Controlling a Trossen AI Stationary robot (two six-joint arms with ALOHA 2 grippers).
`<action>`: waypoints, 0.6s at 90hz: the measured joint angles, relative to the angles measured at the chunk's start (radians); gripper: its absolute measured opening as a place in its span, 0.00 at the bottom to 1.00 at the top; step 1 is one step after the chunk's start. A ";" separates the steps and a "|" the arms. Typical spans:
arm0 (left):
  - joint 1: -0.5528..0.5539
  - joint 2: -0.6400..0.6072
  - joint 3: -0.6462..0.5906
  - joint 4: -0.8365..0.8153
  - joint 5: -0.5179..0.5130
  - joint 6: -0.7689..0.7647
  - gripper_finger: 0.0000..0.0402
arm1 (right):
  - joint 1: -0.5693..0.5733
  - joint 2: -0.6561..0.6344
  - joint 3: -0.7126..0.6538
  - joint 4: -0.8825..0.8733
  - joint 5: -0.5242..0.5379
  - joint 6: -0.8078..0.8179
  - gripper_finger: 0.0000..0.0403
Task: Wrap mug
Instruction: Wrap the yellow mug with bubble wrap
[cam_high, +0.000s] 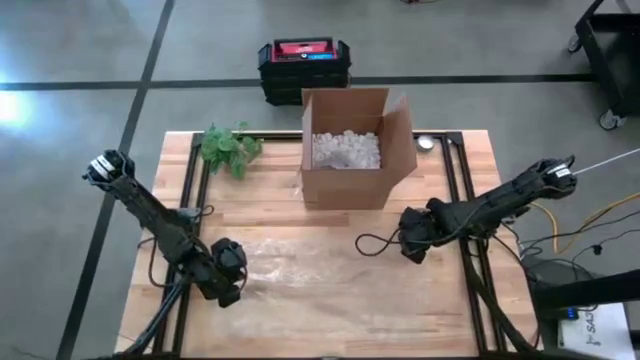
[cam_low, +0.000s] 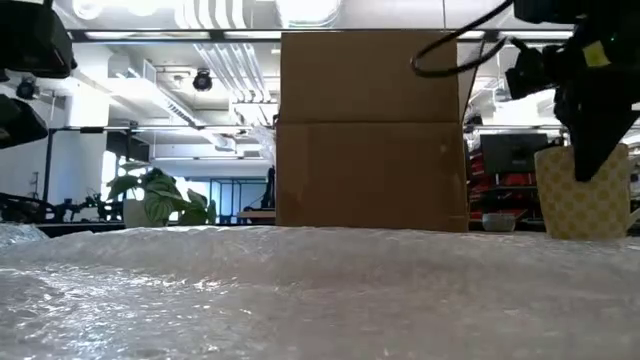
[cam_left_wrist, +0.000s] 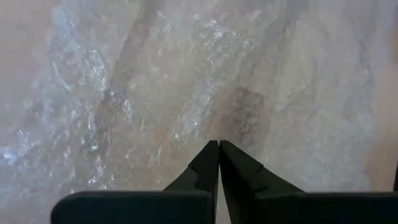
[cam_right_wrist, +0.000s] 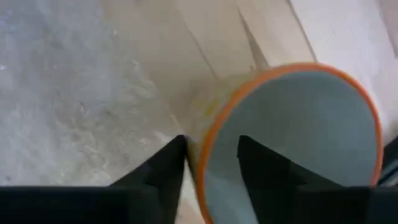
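Observation:
A yellow patterned mug (cam_low: 585, 200) with an orange rim and a grey inside (cam_right_wrist: 298, 130) stands upright at the table's right, beside the right edge of a clear bubble-wrap sheet (cam_high: 300, 265) that lies flat on the wood. My right gripper (cam_high: 411, 244) is open around the mug's wall. My left gripper (cam_high: 228, 272) is shut, with nothing between its fingers. It hangs over the sheet's left part (cam_left_wrist: 186, 93). The sheet hides the mug's base in the low view. My right gripper straddles the mug's wall at the rim (cam_right_wrist: 202, 155), with one finger (cam_right_wrist: 267, 174) inside the mug and the other finger (cam_right_wrist: 165, 171) outside. The fingers come from above, pointing down. The mug stays upright; whether its base is on the table I cannot tell.
An open cardboard box (cam_high: 352, 150) holding white packing peanuts stands at the table's far middle. A green plant (cam_high: 230, 148) lies at the far left, and a small round object (cam_high: 426, 143) lies to the right of the box. A black and red case (cam_high: 303, 62) sits on the floor beyond.

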 joint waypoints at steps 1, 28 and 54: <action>0.000 0.000 0.000 0.000 -0.002 0.000 0.00 | 0.000 0.000 0.003 0.000 -0.001 -0.004 0.16; 0.000 0.000 0.000 0.001 -0.049 0.019 0.00 | 0.051 0.047 0.263 0.108 -0.055 -0.163 0.02; 0.000 -0.001 0.000 -0.001 -0.049 0.020 0.00 | 0.105 0.455 0.646 0.267 -0.070 -0.483 0.01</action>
